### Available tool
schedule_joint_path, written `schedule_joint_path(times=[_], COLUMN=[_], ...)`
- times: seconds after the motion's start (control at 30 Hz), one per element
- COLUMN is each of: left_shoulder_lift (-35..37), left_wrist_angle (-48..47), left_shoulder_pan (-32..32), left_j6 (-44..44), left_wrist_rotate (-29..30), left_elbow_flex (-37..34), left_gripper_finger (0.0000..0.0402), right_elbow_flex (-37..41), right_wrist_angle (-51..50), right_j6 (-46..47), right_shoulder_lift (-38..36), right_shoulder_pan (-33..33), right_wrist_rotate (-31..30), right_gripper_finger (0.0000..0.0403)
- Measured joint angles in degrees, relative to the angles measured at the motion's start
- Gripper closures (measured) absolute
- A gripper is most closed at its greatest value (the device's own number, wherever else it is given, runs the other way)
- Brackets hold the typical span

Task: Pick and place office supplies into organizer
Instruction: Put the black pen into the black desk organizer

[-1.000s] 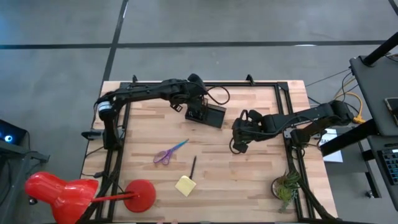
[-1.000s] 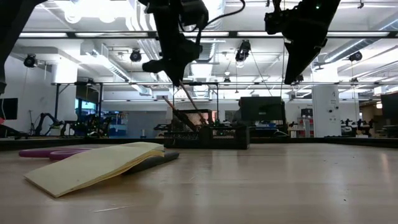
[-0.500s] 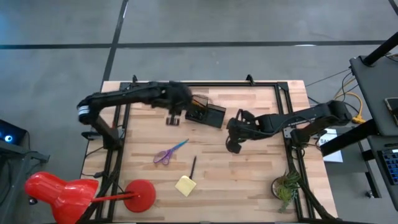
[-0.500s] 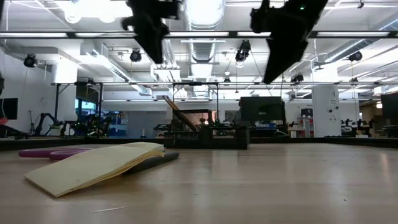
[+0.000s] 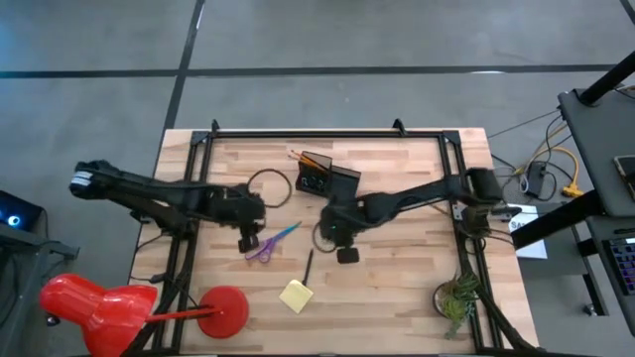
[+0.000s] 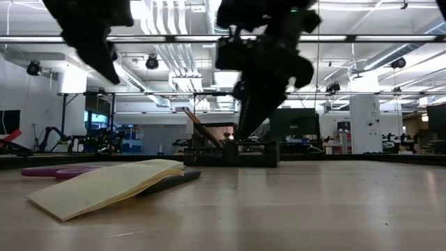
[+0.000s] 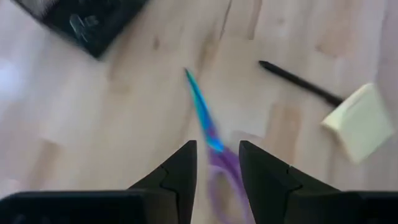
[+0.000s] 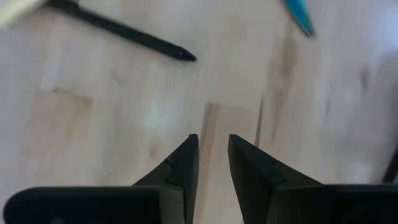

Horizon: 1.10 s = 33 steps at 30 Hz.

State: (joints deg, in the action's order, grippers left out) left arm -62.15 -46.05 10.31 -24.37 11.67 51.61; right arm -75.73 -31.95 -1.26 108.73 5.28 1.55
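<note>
The purple-handled scissors lie flat on the table, their blue blade toward the black organizer. An orange pencil leans in the organizer. A black pen and the yellow sticky-note pad lie nearer the front edge. My left gripper hangs open over the scissors' handle end, not touching it. My right gripper hangs narrowly open above bare wood, just right of the pen. Nothing is between its fingers.
A red lamp stands at the front left corner and a green plant at the front right. Black frame rails run along the table's left, right and far edges. Bare wood lies between the organizer and the scissors.
My left gripper has let go of the orange pencil, which now leans in the organizer. It has swung toward the table's near left, rolling, to above the scissors. My right gripper has moved left and toward the near edge, sinking toward the pen.
</note>
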Motion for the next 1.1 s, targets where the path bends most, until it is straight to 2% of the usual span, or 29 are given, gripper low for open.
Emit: schedule_joint_path(times=[0.07, 0.17, 0.37, 0.53, 0.73, 0.93, 1.1], left_shoulder_lift=[2.4, 4.3, 5.2, 4.9, 4.9, 4.9, 4.9], left_wrist_angle=[3.5, 6.8, 9.0, 9.5, 9.6, 9.6, 9.6], left_shoulder_pan=[2.3, 5.1, 7.8, 8.7, 9.0, 9.0, 9.0], left_j6=[-6.0, -13.7, -24.6, -25.0, -24.6, -24.3, -23.7], left_wrist_rotate=[0.0, 0.1, -0.1, -0.7, -0.9, -0.9, -0.9], left_elbow_flex=[-3.8, -7.9, -12.1, -13.4, -13.9, -14.4, -14.5], left_gripper_finger=[0.0297, 0.0297, 0.0297, 0.0297, 0.0297, 0.0297, 0.0297], right_elbow_flex=[-5.2, -13.2, -25.8, -33.5, -39.4, -40.1, -40.0], right_wrist_angle=[-3.4, -9.5, -16.9, -21.6, -26.2, -26.8, -26.4], right_j6=[-5.3, -8.1, -18.2, -20.8, -21.5, -21.4, -21.9], right_shoulder_lift=[4.2, 9.8, 17.9, 23.2, 27.8, 28.2, 28.2], right_shoulder_pan=[0.1, 0.1, 0.8, 1.3, 1.3, 1.6, 1.9], right_wrist_rotate=[-0.1, 0.0, -0.1, 0.2, 1.9, 2.2, 3.4], right_gripper_finger=[0.0322, 0.0316, 0.03, 0.0295, 0.0315, 0.0334, 0.0329])
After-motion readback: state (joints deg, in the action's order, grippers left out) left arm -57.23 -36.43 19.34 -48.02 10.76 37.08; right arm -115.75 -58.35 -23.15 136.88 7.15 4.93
